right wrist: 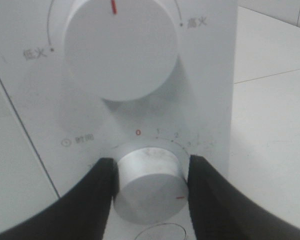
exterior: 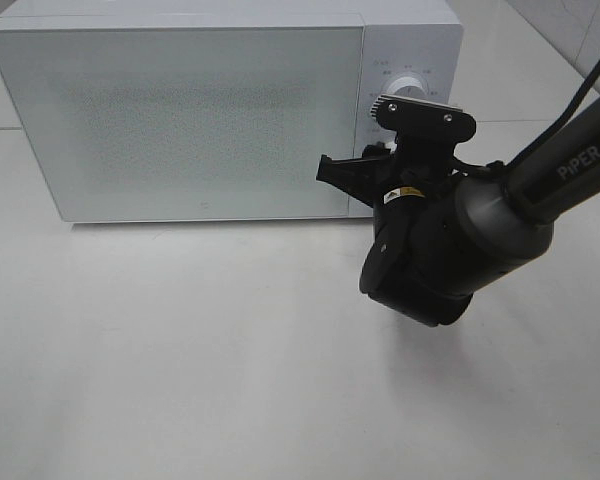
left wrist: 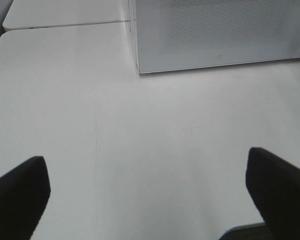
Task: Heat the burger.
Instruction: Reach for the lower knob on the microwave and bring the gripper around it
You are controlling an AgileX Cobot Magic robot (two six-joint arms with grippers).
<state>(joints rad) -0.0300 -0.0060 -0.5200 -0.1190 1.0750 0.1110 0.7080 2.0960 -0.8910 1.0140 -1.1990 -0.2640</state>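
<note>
Two grippers, one gripping

Exterior high: white microwave point(exterior: 190, 120), door shut; burger out of sight. Left wrist: left gripper point(left wrist: 147, 192) spread wide above the table point(left wrist: 140, 125). Right wrist: right gripper point(right wrist: 150, 172) pinches the timer knob point(right wrist: 147, 190).

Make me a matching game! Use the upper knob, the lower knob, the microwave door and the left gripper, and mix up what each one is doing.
Things:
1. upper knob
2. lower knob
3. microwave door
4. left gripper

States:
A. wide open above the table
B. closed
C. squeezed by the right gripper
D. untouched, red mark between its two labels

Pairs: 1-D, 2-C, 3-B, 4-A
</note>
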